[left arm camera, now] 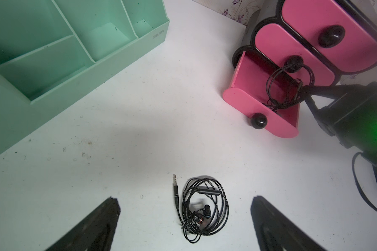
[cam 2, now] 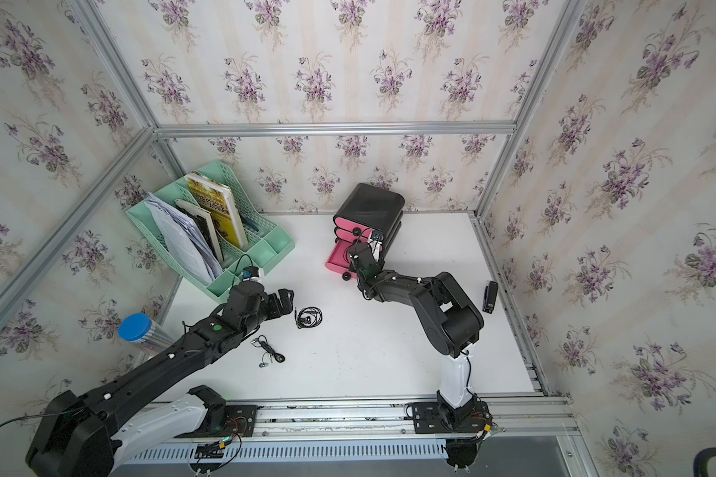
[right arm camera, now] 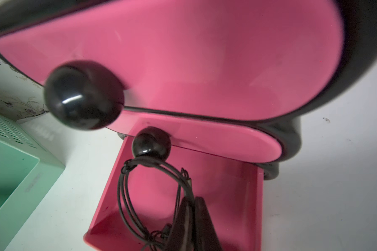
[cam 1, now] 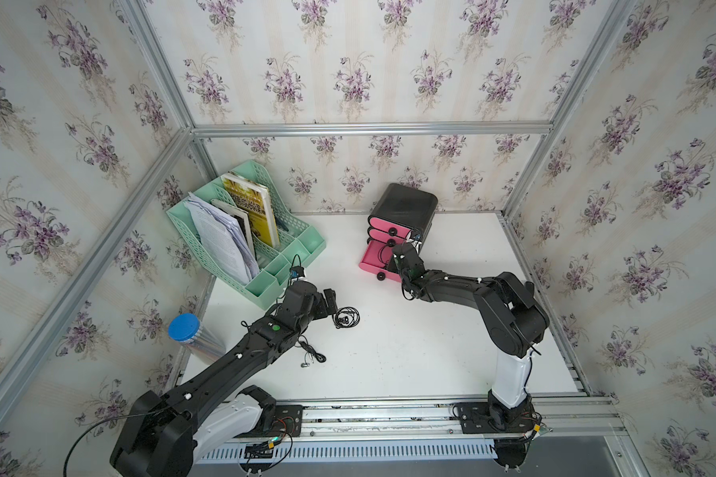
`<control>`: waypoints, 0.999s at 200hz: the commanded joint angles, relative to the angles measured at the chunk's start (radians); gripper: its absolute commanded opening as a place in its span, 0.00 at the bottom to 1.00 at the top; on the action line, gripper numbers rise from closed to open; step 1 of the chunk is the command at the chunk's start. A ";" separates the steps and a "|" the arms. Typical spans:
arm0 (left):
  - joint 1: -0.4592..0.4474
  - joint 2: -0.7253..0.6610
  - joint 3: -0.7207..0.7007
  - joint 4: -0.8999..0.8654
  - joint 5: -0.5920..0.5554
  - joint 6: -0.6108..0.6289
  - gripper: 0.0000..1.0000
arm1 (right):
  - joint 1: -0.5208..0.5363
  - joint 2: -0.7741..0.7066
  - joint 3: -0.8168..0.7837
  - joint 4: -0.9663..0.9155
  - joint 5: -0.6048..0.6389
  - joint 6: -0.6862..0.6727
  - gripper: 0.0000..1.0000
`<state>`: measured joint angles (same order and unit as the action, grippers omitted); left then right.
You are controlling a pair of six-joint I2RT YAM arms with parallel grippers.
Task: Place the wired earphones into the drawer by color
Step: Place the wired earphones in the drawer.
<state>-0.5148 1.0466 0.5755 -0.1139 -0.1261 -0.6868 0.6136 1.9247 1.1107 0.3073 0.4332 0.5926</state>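
The drawer [cam 1: 406, 204] is a black cabinet with three pink fronts, and its bottom drawer [left arm camera: 248, 82] is pulled out. My right gripper [right arm camera: 193, 202] hangs over that open drawer, shut on the cable of a black coil of wired earphones [right arm camera: 126, 195] that dangles into it. A second black coiled set [left arm camera: 205, 208] lies on the white table with its jack plug beside it. My left gripper [left arm camera: 185, 198] hovers over this set, open, one finger on each side and not touching it. A third black set with silvery buds [cam 1: 313, 357] lies beside the left arm.
A mint-green file rack [cam 1: 244, 231] with papers and books stands at the back left. A blue-lidded cylinder [cam 1: 185, 328] stands at the table's left edge. A black stapler [cam 2: 490, 296] lies near the right edge behind the right arm.
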 commanded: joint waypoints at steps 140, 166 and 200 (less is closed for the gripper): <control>0.001 -0.028 0.006 -0.011 0.003 0.019 0.99 | -0.025 -0.156 -0.064 -0.070 -0.143 -0.029 0.34; 0.001 -0.026 0.028 -0.062 0.020 0.044 0.99 | -0.027 -0.224 -0.093 -0.106 -0.194 -0.076 0.36; 0.000 0.009 0.072 -0.137 0.067 0.081 0.99 | -0.032 -0.332 -0.150 -0.201 -0.219 -0.140 0.62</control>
<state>-0.5148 1.0340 0.6205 -0.1791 -0.0986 -0.6491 0.5831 1.6501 0.9897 0.1917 0.2459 0.5190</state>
